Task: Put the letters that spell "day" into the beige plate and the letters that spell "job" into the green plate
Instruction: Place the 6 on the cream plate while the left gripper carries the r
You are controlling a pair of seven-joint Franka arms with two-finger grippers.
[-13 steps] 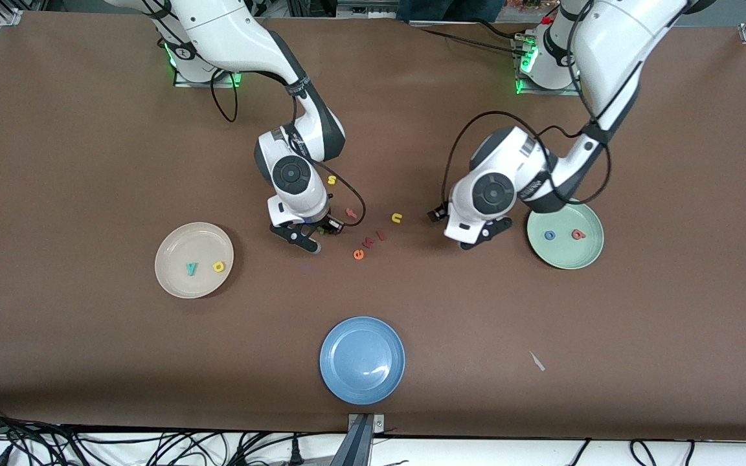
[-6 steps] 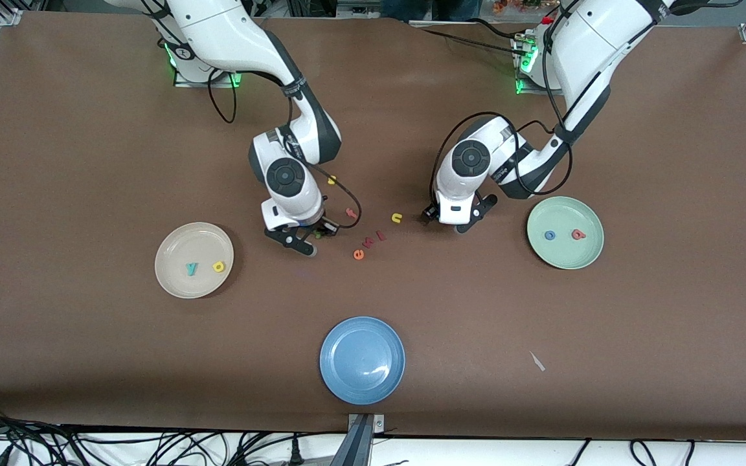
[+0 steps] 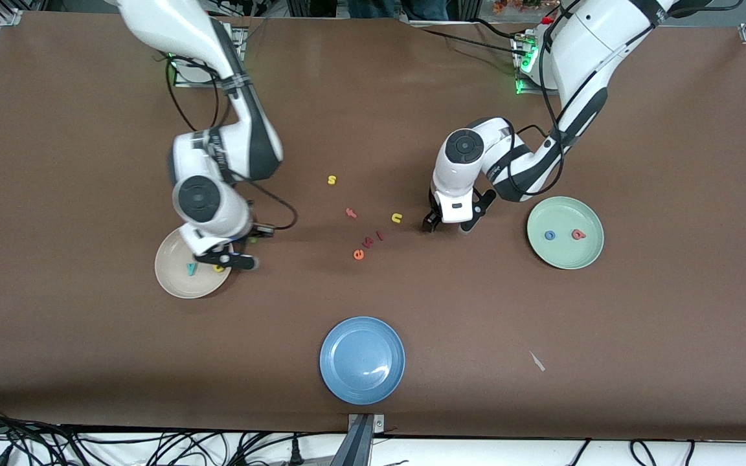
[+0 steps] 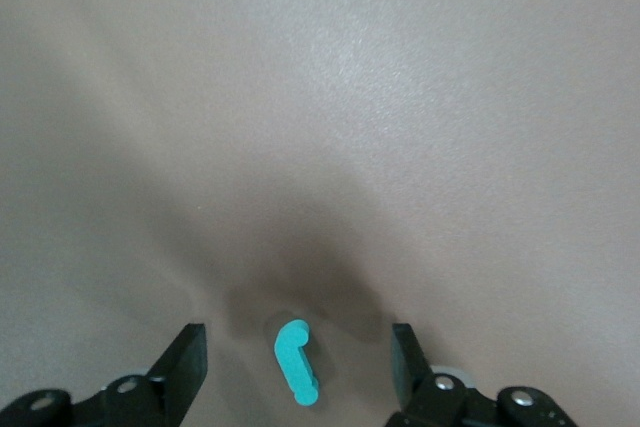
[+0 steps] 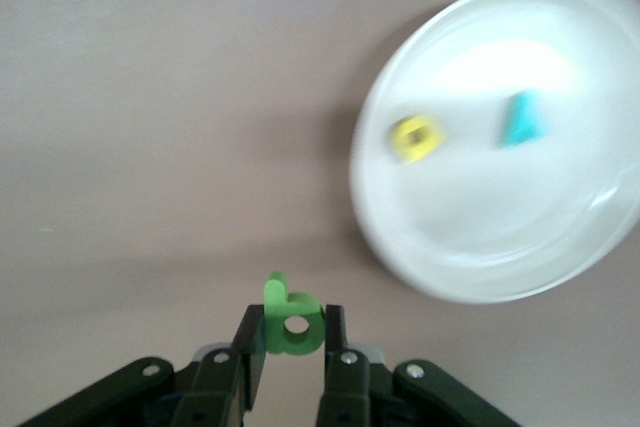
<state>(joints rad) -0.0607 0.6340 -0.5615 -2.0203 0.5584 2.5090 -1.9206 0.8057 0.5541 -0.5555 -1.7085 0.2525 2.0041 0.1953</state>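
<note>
The beige plate (image 3: 172, 279) is sitting toward the right arm's end, already holding the teal "y" (image 3: 190, 268). The right gripper (image 5: 290, 337) is pinching the green "d" (image 5: 291, 321) near its rim; it should centre over the plate before releasing. The left gripper (image 4: 298, 372) is straddling the teal "j" (image 4: 296, 361), fingers spread.

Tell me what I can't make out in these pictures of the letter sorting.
- Teal j: hidden under the left jaws in the front view; only the left wrist view shows it.
- Green letter: shut right jaws cover its sides in the right wrist view; tiny in the front view.
- Yellow letter and teal letter in the beige plate: blurred in the right wrist view.
</note>
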